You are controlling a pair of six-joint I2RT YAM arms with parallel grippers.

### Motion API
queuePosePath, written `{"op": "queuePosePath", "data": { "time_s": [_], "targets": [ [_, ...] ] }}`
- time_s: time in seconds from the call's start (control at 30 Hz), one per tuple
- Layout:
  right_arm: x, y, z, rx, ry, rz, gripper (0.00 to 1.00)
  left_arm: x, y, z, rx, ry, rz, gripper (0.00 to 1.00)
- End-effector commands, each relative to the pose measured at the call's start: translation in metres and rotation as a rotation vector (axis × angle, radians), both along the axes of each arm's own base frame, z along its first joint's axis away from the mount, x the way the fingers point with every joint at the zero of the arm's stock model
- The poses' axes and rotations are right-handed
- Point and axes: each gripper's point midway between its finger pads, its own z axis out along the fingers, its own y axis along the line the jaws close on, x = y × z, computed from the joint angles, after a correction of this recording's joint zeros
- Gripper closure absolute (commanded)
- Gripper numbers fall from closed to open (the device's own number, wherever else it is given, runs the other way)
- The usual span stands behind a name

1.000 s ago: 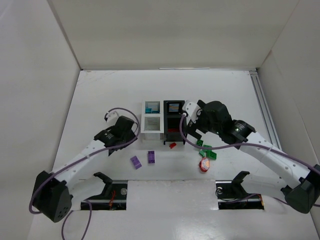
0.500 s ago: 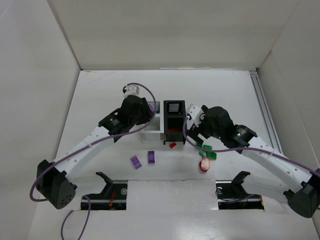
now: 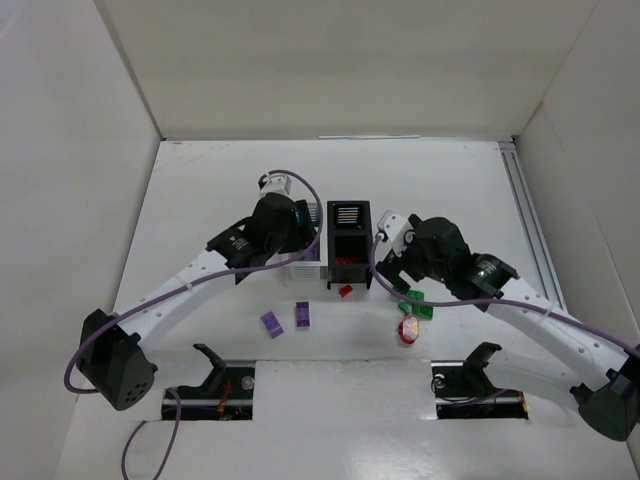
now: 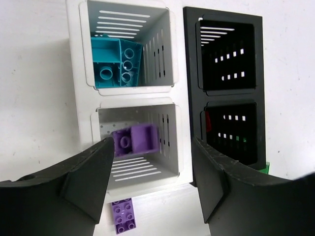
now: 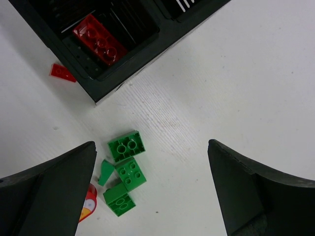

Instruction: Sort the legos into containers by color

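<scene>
- 2 loose purple bricks (image 3: 271, 324) lie on the bench (image 3: 200, 200) nearest the arm bases, with a red-yellow round piece (image 3: 409, 329) to their right
- Right end effector (image 5: 151, 147), spread wide and empty, hovers over the green bricks (image 5: 127, 146)
- Left end effector (image 4: 151, 162), wide open and empty, hangs over the near white bin (image 4: 181, 137), which contains another purple brick (image 4: 135, 140)
- A red brick (image 5: 101, 39) lies in the near black bin (image 5: 129, 68)
- Teal bricks (image 4: 115, 64) fill the far white bin (image 4: 76, 49)
</scene>
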Motion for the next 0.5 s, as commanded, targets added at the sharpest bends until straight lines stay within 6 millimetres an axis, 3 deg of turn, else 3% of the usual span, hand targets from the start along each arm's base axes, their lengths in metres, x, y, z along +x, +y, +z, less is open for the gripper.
{"op": "queuePosePath", "data": {
  "time_s": [0.0, 0.13, 0.23, 0.3, 0.43, 0.47],
  "targets": [
    [-0.001, -0.006, 0.004, 0.022, -0.008, -0.042, 0.0, -0.006, -0.002, 0.023, -0.029, -0.052, -0.024, 0.39],
    [-0.001, -0.009, 0.003, 0.018, -0.013, -0.05, 0.0, -0.019, 0.013, 0.024, -0.047, -0.035, 0.023, 0.31],
    [-0.001, -0.01, 0.003, 0.021, -0.012, -0.064, 0.0, -0.036, 0.028, 0.016, -0.063, 0.008, 0.079, 0.09],
    [0.0, -0.011, 0.003, 0.031, -0.006, -0.084, 0.0, -0.047, 0.036, 0.007, -0.074, 0.052, 0.111, 0.0],
    [0.002, -0.026, -0.007, 0.005, 0.037, -0.216, 0.0, -0.08, 0.052, -0.041, -0.07, 0.233, 0.198, 0.0],
    [0.003, -0.032, -0.012, -0.012, 0.045, -0.262, 0.0, -0.096, 0.057, -0.06, -0.055, 0.305, 0.204, 0.0]
  ]
}}
